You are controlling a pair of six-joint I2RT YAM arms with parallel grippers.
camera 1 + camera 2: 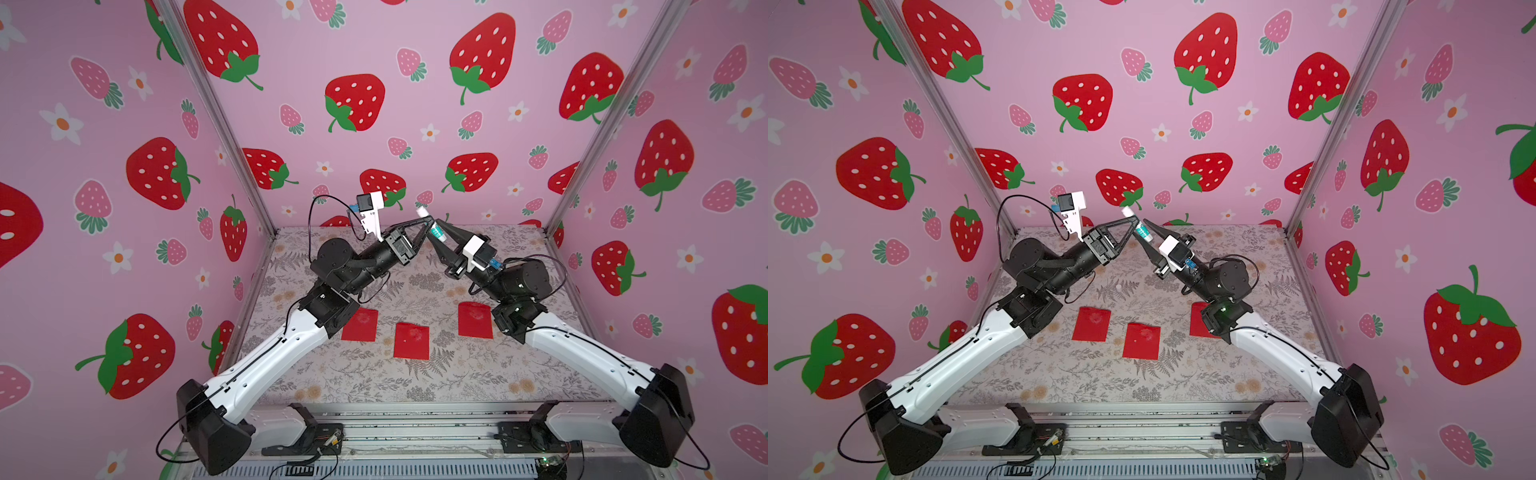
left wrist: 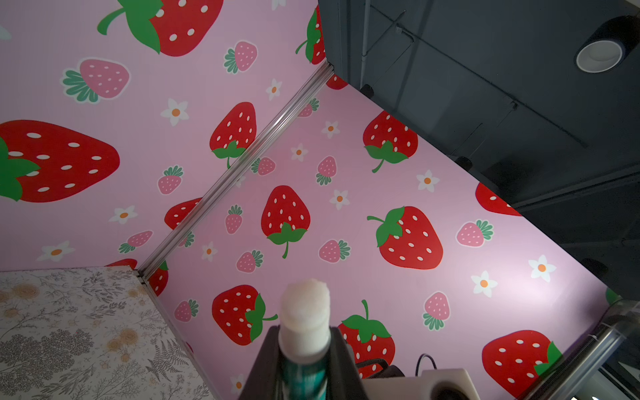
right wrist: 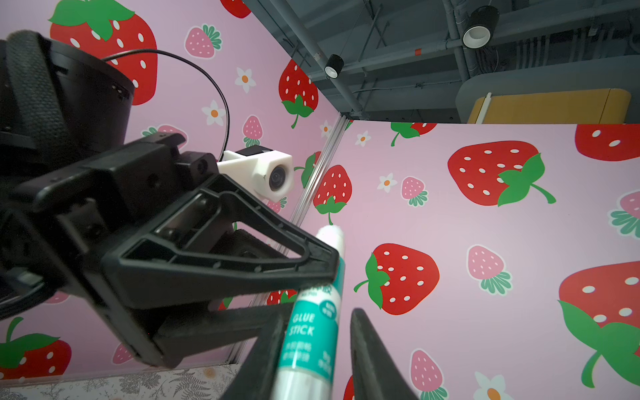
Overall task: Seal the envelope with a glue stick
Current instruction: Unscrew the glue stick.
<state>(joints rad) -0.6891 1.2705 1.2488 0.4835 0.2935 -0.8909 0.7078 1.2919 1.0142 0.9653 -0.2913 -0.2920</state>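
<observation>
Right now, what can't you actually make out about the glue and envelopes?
Right gripper: whether it pinches the glue stick; right wrist view hints at a gap, top views too small.
Rightmost envelope: partly behind the right arm in a top view.
Middle envelope: flap open or sealed, too small in both top views.
Glue stick's lower end: cut off by both wrist views' edges.

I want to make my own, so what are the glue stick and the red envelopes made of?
The glue stick: likely a plastic tube, smooth, with a printed teal label; its tip looks waxy, whitish, lumpy. The red envelopes: probably paper, matte, flat, faintly dented.
</observation>
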